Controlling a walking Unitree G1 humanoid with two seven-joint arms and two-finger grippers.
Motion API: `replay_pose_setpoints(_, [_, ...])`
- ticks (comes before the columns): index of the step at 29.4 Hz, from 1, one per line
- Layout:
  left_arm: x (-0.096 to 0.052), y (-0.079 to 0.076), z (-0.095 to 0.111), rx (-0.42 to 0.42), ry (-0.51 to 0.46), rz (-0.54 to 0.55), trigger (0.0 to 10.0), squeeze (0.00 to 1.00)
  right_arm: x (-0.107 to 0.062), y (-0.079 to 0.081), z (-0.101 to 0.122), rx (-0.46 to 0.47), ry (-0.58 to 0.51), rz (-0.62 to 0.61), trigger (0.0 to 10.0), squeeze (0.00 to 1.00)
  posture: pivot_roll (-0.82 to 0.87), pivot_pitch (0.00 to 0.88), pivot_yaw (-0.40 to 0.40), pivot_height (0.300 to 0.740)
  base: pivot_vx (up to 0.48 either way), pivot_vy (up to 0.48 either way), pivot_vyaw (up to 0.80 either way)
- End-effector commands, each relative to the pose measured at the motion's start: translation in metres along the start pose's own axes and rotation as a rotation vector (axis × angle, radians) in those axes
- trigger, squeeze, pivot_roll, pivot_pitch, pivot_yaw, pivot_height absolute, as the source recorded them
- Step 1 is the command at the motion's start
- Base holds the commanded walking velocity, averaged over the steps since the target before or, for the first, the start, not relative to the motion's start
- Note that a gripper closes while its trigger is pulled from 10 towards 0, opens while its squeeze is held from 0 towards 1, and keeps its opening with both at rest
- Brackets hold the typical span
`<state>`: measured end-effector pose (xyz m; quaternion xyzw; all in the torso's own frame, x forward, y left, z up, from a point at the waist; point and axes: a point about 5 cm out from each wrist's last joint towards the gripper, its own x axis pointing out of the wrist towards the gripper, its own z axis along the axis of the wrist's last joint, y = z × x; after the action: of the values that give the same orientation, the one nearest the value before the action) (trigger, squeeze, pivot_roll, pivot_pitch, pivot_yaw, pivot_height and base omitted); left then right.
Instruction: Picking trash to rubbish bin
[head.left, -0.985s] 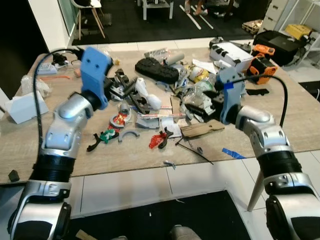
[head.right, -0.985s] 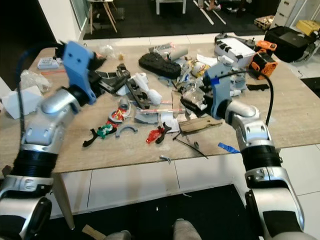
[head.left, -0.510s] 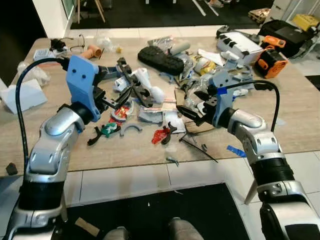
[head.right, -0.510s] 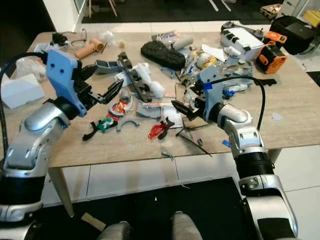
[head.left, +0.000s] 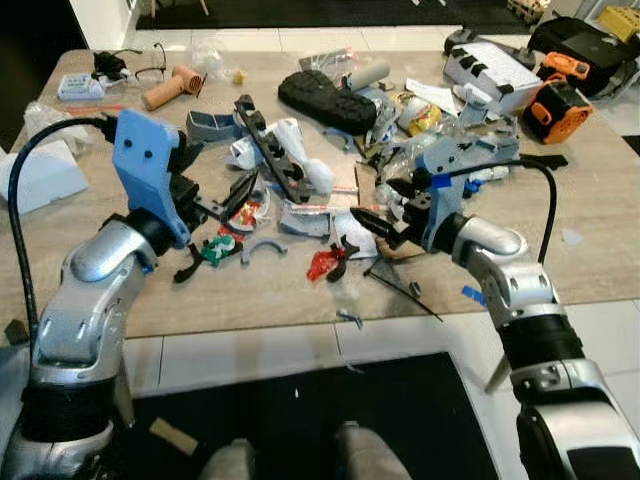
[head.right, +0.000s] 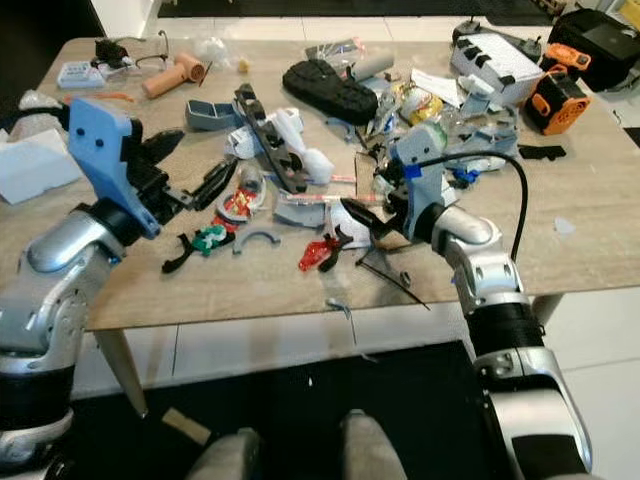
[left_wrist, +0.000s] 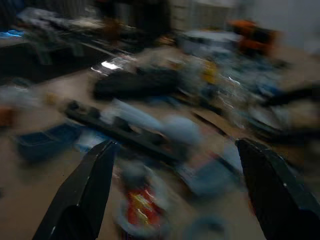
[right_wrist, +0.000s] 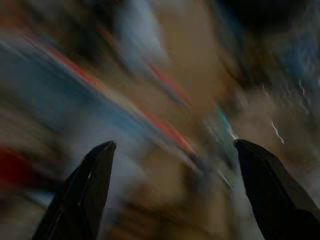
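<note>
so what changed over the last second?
Both arms came down from raised over the table toward the clutter. The left gripper now hangs open above the red wrapper; the right gripper is open near the white scrap. Nothing grasped or released. The camera tilted; the trash stayed put.

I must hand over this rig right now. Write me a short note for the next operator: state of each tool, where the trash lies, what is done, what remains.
Left tool: open, empty, hovering over the left part of the clutter, near the red-and-white wrapper.
Right tool: open, empty, low over the middle of the pile, beside the white crumpled piece.
Trash: spread across the wooden table; red scrap, green scrap and black strip lie near the front edge.
Done: nothing is gripped yet.
Left: grasp the pieces one by one and carry them to the bin.
</note>
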<state>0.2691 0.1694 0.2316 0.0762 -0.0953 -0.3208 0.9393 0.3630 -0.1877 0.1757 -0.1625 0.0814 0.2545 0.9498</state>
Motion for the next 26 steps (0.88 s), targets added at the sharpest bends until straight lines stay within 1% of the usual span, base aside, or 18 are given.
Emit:
replay_pose_setpoints(1, [-0.002, -0.011, 0.002, -0.012, 0.010, -0.086, 10.0, 0.00, -0.005, -0.007, -0.014, -0.009, 0.091, -0.056, 10.0, 0.00, 0.01, 0.247, -0.050, 0.740, 0.000, 0.000, 0.00])
replay_pose_setpoints(2, [-0.005, -0.020, 0.003, -0.015, 0.011, -0.140, 10.0, 0.00, -0.011, -0.016, -0.015, -0.023, 0.131, -0.108, 10.0, 0.00, 0.00, 0.248, -0.050, 0.740, 0.000, 0.000, 0.00])
replay_pose_setpoints(4, [-0.006, -0.031, 0.005, -0.021, 0.005, -0.214, 10.0, 0.00, -0.021, -0.028, -0.012, -0.028, 0.158, -0.168, 10.0, 0.00, -0.01, 0.248, -0.048, 0.740, 0.000, 0.000, 0.00])
replay_pose_setpoints(6, [-0.005, -0.036, 0.006, -0.025, 0.002, -0.237, 10.0, 0.00, -0.026, -0.035, -0.010, -0.032, 0.171, -0.195, 10.0, 0.00, -0.01, 0.245, -0.049, 0.740, 0.000, 0.000, 0.00])
replay_pose_setpoints(10, [-0.003, -0.037, 0.006, -0.025, 0.003, -0.236, 10.0, 0.00, -0.028, -0.037, -0.011, -0.040, 0.177, -0.206, 10.0, 0.00, -0.02, 0.239, -0.051, 0.740, 0.000, 0.000, 0.00])
replay_pose_setpoints(14, [-0.002, -0.035, 0.007, -0.024, 0.004, -0.221, 10.0, 0.00, -0.028, -0.038, -0.005, -0.058, 0.154, -0.219, 10.0, 0.00, -0.02, 0.224, -0.057, 0.740, 0.000, 0.000, 0.00])
replay_pose_setpoints(17, [-0.002, -0.033, 0.009, -0.021, -0.005, -0.208, 10.0, 0.00, -0.026, -0.038, 0.011, -0.071, 0.086, -0.215, 10.0, 0.00, -0.03, 0.216, -0.062, 0.740, 0.000, 0.000, 0.00])
replay_pose_setpoints(18, [-0.002, -0.033, 0.009, -0.021, -0.005, -0.208, 10.0, 0.00, -0.026, -0.038, 0.011, -0.071, 0.086, -0.215, 10.0, 0.00, -0.03, 0.216, -0.062, 0.740, 0.000, 0.000, 0.00])
replay_pose_setpoints(20, [-0.002, -0.032, 0.010, -0.019, -0.013, -0.207, 10.0, 0.00, -0.026, -0.041, 0.019, -0.071, 0.070, -0.227, 10.0, 0.00, -0.03, 0.211, -0.066, 0.740, 0.000, 0.000, 0.00])
replay_pose_setpoints(23, [0.000, -0.033, 0.009, 0.002, -0.008, -0.210, 10.0, 0.00, -0.027, -0.044, 0.022, -0.052, 0.062, -0.242, 10.0, 0.00, -0.04, 0.208, -0.070, 0.740, 0.000, 0.000, 0.00])
replay_pose_setpoints(24, [0.002, -0.034, 0.006, 0.022, 0.006, -0.215, 10.0, 0.00, -0.027, -0.045, 0.020, -0.017, 0.054, -0.249, 10.0, 0.00, -0.04, 0.207, -0.070, 0.740, 0.000, 0.000, 0.00])
replay_pose_setpoints(25, [0.002, -0.034, 0.006, 0.022, 0.006, -0.215, 10.0, 0.00, -0.027, -0.045, 0.020, -0.017, 0.054, -0.249, 10.0, 0.00, -0.04, 0.207, -0.070, 0.740, 0.000, 0.000, 0.00])
replay_pose_setpoints(26, [0.004, -0.035, 0.003, 0.044, 0.022, -0.214, 10.0, 0.00, -0.026, -0.045, 0.017, 0.029, 0.037, -0.251, 10.0, 0.00, -0.04, 0.207, -0.070, 0.740, 0.000, 0.000, 0.00])
